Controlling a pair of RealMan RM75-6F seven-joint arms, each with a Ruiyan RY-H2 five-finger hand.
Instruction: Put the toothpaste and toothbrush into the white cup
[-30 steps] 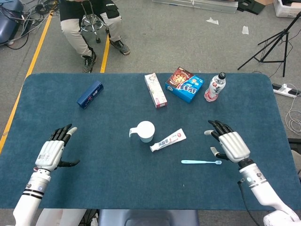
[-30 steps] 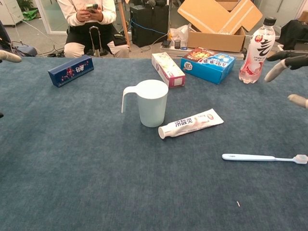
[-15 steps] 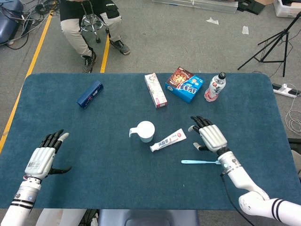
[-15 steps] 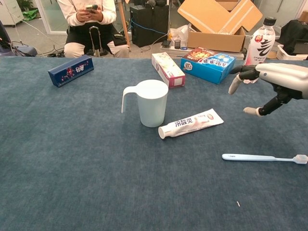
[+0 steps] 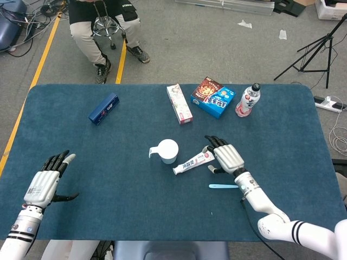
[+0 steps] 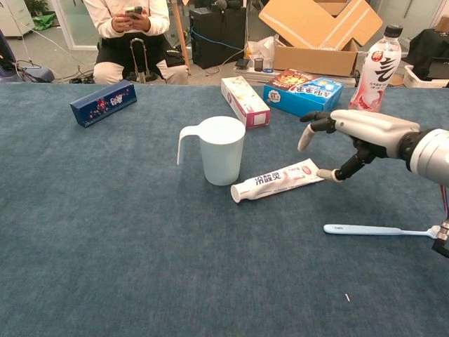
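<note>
The white cup [image 5: 168, 150] [image 6: 222, 149] stands upright mid-table, handle to the left. A white toothpaste tube [image 5: 192, 161] [image 6: 277, 180] lies just right of it, cap end toward the cup. A light-blue toothbrush [image 5: 223, 186] [image 6: 379, 229] lies nearer the front edge, to the right. My right hand [image 5: 224, 156] [image 6: 354, 135] hovers over the tube's flat end with fingers spread, thumb tip at the tube's edge, holding nothing. My left hand [image 5: 45, 182] is open above the table's front left and shows in the head view only.
Along the back stand a dark blue box [image 5: 103, 108] [image 6: 103, 102], a long white-and-red box [image 5: 179, 103] [image 6: 245, 101], a blue snack box [image 5: 212, 97] [image 6: 304, 93] and a pink-labelled bottle [image 5: 248, 100] [image 6: 374, 70]. A seated person [image 6: 130, 35] is beyond the far edge.
My right hand has swept left from the table's right side to the toothpaste tube's flat end. My left hand drew back toward the front left edge. The objects have not moved.
</note>
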